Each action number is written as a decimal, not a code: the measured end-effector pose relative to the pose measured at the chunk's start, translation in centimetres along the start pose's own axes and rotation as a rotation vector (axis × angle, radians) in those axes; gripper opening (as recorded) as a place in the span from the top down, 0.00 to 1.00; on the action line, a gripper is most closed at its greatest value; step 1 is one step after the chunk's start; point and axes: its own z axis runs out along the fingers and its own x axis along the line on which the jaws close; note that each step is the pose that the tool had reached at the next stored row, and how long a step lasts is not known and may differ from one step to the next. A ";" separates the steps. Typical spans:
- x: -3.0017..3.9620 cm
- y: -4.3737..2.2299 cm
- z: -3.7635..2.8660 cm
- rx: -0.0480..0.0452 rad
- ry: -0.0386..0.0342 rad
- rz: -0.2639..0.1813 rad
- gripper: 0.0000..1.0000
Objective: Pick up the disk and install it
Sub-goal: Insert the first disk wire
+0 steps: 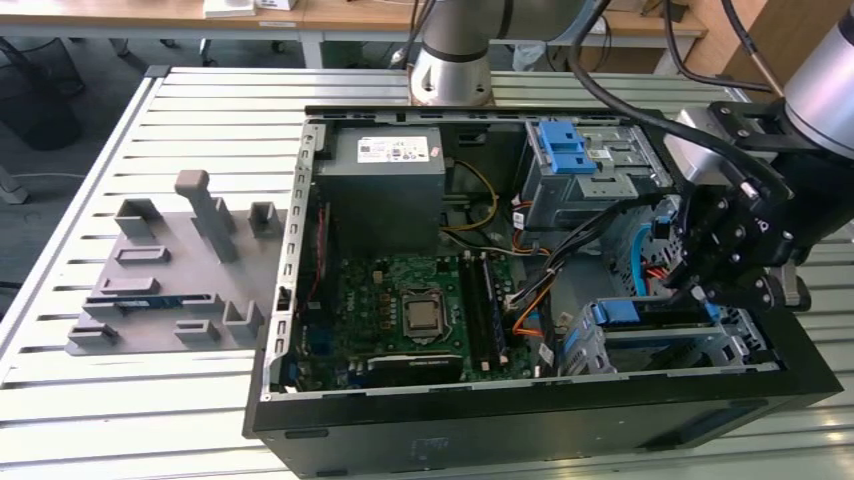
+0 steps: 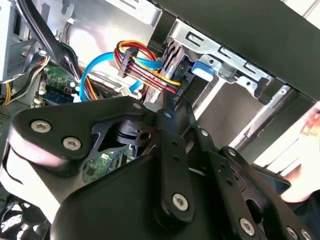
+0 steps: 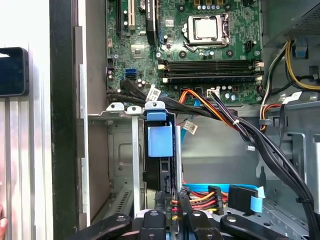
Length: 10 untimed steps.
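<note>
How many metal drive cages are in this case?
2. The far cage sits right of the power supply in the exterior view, a blue latch on top. The near cage is at the gripper. Cables may hide more.

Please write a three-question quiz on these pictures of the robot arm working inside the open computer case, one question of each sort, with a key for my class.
1. True or false: in the exterior view the claw is above the grey holder block lying outside the computer case.
2. In the exterior view, the claw is at the case's: A) left side B) right side C) middle.
3. Fill in: in the first wrist view, the disk stands on edge in a metal ____ below the green circuit board.

Key: 1 false; 2 B; 3 cage.
</note>
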 end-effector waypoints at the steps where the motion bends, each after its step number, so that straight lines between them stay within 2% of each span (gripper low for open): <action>1: 0.00 0.01 -0.14 0.0000 0.0000 0.000 0.76; 3: 0.00 0.01 -0.23 0.0000 -0.0003 0.000 0.77; 5: 0.00 0.01 -0.23 0.0000 -0.0004 0.000 0.89; 10: 0.00 0.01 -0.25 0.0000 -0.0001 0.000 0.89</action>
